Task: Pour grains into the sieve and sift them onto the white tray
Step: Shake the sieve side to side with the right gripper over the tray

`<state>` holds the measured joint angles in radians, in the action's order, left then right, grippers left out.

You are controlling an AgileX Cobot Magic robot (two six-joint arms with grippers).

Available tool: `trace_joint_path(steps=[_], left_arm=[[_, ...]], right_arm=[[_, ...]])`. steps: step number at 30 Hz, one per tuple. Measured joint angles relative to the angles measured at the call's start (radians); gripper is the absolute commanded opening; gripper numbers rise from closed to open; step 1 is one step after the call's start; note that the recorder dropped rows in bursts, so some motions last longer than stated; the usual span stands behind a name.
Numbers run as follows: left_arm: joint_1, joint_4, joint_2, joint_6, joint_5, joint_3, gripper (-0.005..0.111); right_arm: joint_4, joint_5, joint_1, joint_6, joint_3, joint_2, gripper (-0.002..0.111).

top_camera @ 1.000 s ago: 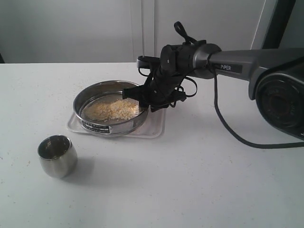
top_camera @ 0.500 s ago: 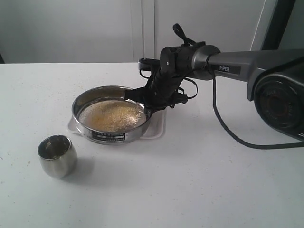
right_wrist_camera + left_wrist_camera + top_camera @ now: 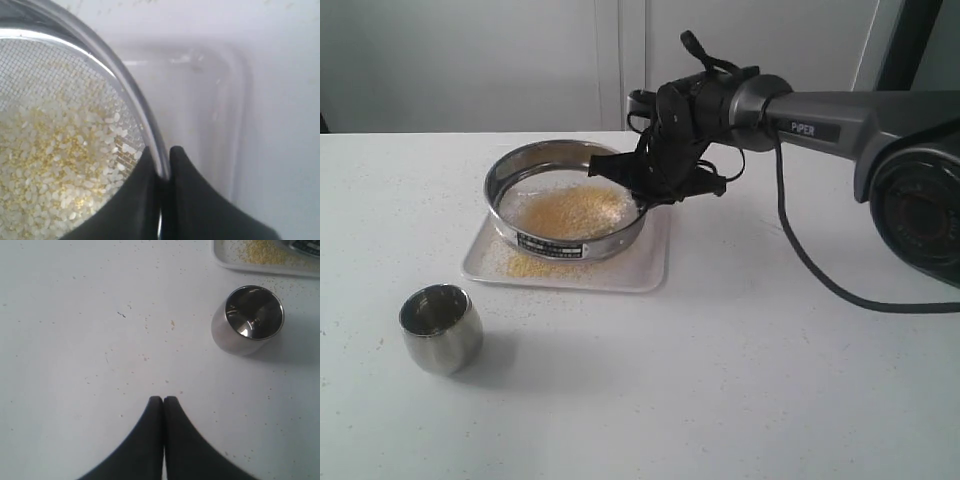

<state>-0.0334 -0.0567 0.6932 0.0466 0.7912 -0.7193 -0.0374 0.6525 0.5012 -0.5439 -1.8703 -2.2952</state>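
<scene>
The round steel sieve (image 3: 565,210) hangs tilted just above the white tray (image 3: 635,265), with pale yellow and whitish grains (image 3: 570,208) on its mesh. Fallen grains (image 3: 535,267) lie in a patch on the tray under it. My right gripper (image 3: 638,200) is shut on the sieve's rim at its right side; in the right wrist view one finger sits inside the rim (image 3: 127,85) and one outside, with the grains (image 3: 55,165) on the mesh beside them. My left gripper (image 3: 163,399) is shut on nothing over bare table.
A small rounded steel cup (image 3: 441,328) stands upright and looks empty on the white table at the front left of the tray; the left wrist view shows this cup (image 3: 248,320) too. A black cable (image 3: 810,270) hangs in a loop from the right arm.
The right gripper closed on the sieve's rim, lifted it and swung it left, then back and right. A patch of grains now lies on the tray. The left gripper stayed shut.
</scene>
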Motion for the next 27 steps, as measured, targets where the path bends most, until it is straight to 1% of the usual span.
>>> trace_joint_path(steps=[3,5,9,12,16,19,23,27], left_arm=[[0.000,0.000,0.000,0.000,-0.002,0.000,0.000],[0.000,0.000,0.000,0.000,-0.002,0.000,0.000],[0.000,0.000,0.000,0.000,-0.002,0.000,0.000],[0.000,0.000,0.000,0.000,-0.002,0.000,0.000],[0.000,0.000,0.000,0.000,-0.002,0.000,0.000],[0.000,0.000,0.000,0.000,-0.002,0.000,0.000],[0.000,0.000,0.000,0.000,-0.006,0.000,0.000],[0.000,0.000,0.000,0.000,-0.014,0.000,0.000]], right_arm=[[-0.141,0.002,0.000,-0.133,-0.003,0.021,0.000],[-0.195,0.006,-0.002,-0.194,-0.003,0.025,0.000],[-0.227,0.002,0.004,-0.249,-0.003,0.018,0.000],[-0.259,-0.006,0.028,-0.261,-0.003,0.009,0.000],[-0.376,0.042,0.049,-0.324,-0.003,0.008,0.000],[-0.373,0.075,0.040,-0.357,-0.003,0.008,0.000],[-0.381,0.029,0.062,-0.341,-0.006,0.008,0.000],[-0.383,0.070,0.074,-0.425,-0.014,0.008,0.000]])
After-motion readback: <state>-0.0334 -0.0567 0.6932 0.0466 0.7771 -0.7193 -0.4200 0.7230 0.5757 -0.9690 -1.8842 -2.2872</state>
